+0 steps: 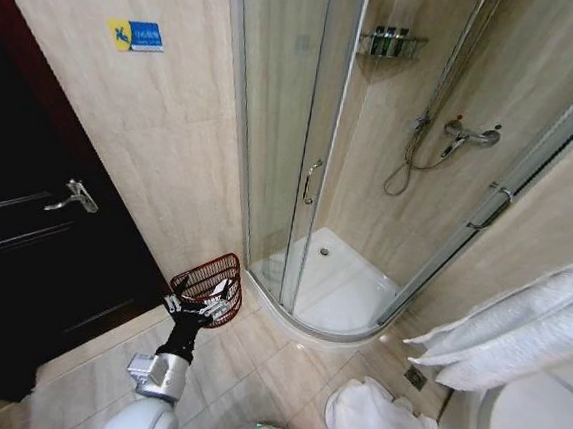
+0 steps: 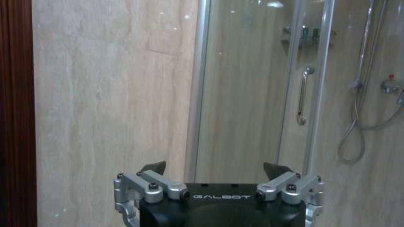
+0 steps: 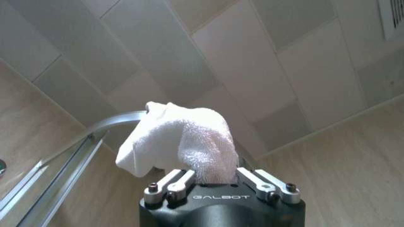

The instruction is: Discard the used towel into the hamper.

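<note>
The right hand (image 3: 211, 182) points up at the ceiling. Its two fingers are pressed shut on a white towel (image 3: 180, 144). The fluffy towel sticks up out of the hand and flops over to one side.

The left hand (image 1: 198, 307) is stretched out low in front of the robot, over the tiled floor (image 1: 253, 367). Its fingers (image 2: 153, 167) are spread wide apart and there is nothing between them. In the head view, this hand sits right at the near rim of the hamper (image 1: 201, 272).

The hamper is a round, dark red basket made of thin ribs. It stands on the floor in the corner, just beside the glass shower (image 1: 302, 156) and the tan wall (image 1: 153, 133). A dark door (image 1: 34, 233) is to its left.

Another white towel (image 1: 374, 423) lies in a heap on the floor near the shower step.
</note>
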Robot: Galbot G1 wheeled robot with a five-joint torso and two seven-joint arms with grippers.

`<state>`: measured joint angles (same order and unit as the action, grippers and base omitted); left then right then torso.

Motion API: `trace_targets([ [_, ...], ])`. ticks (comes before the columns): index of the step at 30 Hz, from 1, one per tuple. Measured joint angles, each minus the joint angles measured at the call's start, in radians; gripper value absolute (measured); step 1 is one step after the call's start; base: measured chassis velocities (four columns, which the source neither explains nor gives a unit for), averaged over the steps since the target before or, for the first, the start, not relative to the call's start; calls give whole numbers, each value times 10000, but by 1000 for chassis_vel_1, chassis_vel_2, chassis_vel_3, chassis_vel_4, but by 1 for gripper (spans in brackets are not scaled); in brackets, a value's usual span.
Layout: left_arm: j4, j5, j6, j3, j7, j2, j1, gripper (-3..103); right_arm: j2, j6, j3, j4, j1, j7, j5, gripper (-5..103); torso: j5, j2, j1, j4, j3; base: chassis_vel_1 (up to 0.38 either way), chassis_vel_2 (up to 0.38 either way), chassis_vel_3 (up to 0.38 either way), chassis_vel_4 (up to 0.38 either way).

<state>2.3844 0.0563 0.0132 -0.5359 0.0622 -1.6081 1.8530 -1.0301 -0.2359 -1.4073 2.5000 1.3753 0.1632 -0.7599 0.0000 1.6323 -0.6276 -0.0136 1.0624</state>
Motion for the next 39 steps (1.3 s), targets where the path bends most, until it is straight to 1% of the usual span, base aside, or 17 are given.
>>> trace_targets([
  [12, 0, 0, 0, 0, 0, -1, 0, 100, 117, 26, 18, -1, -71, 34, -68, 13, 1, -32, 9, -2, -14, 9, -13, -23, 31],
  [19, 0, -1, 0, 0, 0, 1, 0, 100, 127, 35, 76, 0, -110, 44, -56, 13, 0, -57, 24, 4, -31, 93, -99, -178, 164],
  [23, 0, 0, 0, -1, 0, 1, 1, 100, 115, -8, 84, 0, -92, 33, -27, 13, -6, -70, 33, -4, -38, 226, -174, -212, 185],
  [24, 0, 0, 0, 0, 0, 0, 1, 100, 107, -32, 84, 0, -80, 29, -26, 13, 3, -71, 40, -1, -43, 229, -185, -214, 193],
  [26, 0, 0, 0, 0, 0, 1, 2, 100, 106, -116, 100, 1, -71, 15, -28, 13, -4, -74, 45, -1, -46, 208, -200, -214, 190],
  [28, 0, 0, 0, 0, 0, 1, 2, 100, 106, -224, 140, 1, -72, -15, -31, 13, 6, -81, 47, 2, -48, 168, -196, -174, 182],
  [31, 0, 0, 0, 0, 0, 0, 4, 100, 92, -261, 166, 2, -75, -43, -13, 13, 0, -82, 54, 4, -54, 92, -157, -129, 138],
  [35, 0, 0, 0, 0, 0, 0, 2, 100, 23, -510, 287, 0, -61, -192, 183, 13, 2, -95, 50, 0, -53, 15, -36, -26, 40],
  [38, 0, 0, 0, 0, 0, 0, -1, 100, -343, -1131, 555, 0, 174, -599, 554, 13, -5, -107, 40, -1, -51, -28, 38, 34, -28],
  [39, 0, 0, 0, 0, 0, 0, -1, 100, -516, -1437, 656, -6, 327, -761, 697, 13, 5, -109, 38, -2, -51, -39, 64, 57, -59],
])
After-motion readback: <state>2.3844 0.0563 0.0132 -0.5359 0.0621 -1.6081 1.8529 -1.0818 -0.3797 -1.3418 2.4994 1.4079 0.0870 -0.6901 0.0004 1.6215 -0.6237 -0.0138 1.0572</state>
